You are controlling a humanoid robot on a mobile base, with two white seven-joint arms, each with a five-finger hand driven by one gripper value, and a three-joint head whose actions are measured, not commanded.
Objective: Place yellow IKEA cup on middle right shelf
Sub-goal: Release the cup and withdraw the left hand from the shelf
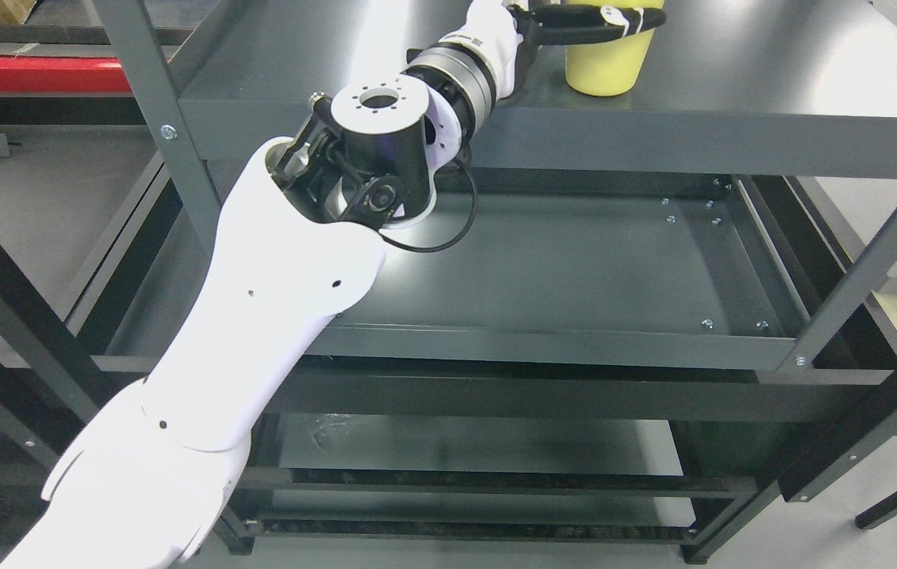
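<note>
The left arm (pixel 258 316) wears smooth white shells dotted with small dark screw holes. Its elbow joint (pixel 377 142) is a black cylinder capped by a white disc ringed with holes, and a thin black cable (pixel 460 225) loops just below that joint. Beyond the joint come a silver-and-black ribbed wrist (pixel 460 75), a white cuff and dark fingers (pixel 574 16).
</note>
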